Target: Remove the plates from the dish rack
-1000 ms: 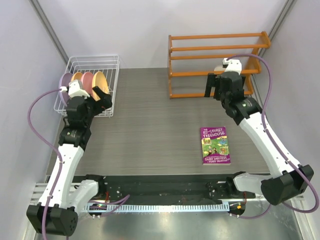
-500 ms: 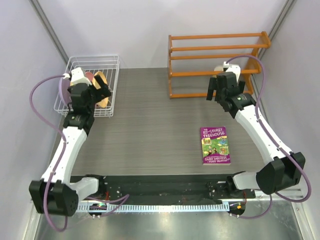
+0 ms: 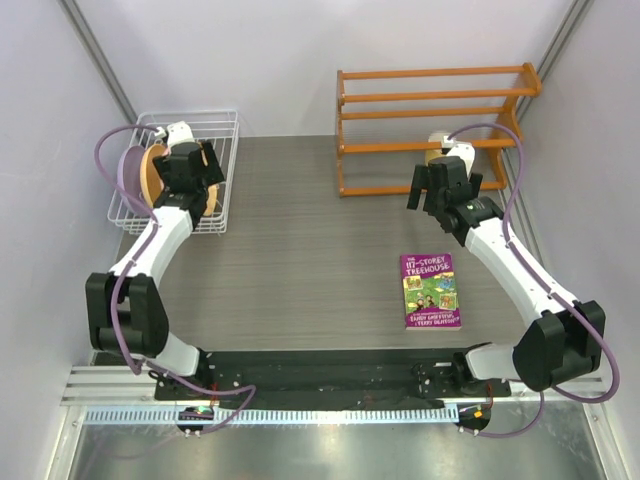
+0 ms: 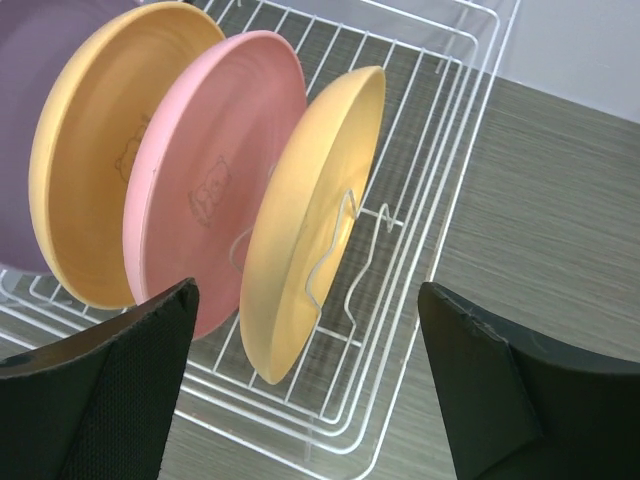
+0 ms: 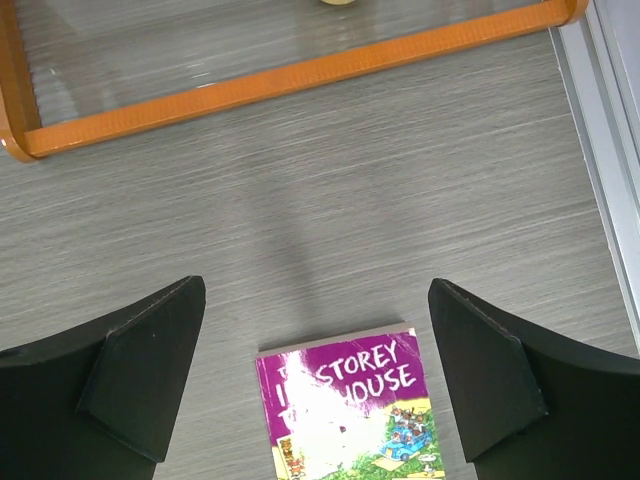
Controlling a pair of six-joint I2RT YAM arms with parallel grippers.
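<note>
Four plates (image 4: 215, 180) stand in the rack (image 4: 440, 120), far left; left gripper (image 4: 307, 290) has swung over them, jaws wide astride the rightmost yellow plate (image 4: 310, 210), so a first grasp looks close; right gripper (image 5: 315, 290) wide, empty.

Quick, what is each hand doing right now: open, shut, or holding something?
Left hand: open, holding nothing.
Right hand: open, holding nothing.

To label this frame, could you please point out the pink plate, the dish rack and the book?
pink plate (image 4: 215, 185): left wrist view, middle of its face.
dish rack (image 4: 400, 150): left wrist view, bare wire floor.
book (image 3: 430, 290): top external view, middle of its cover.
</note>
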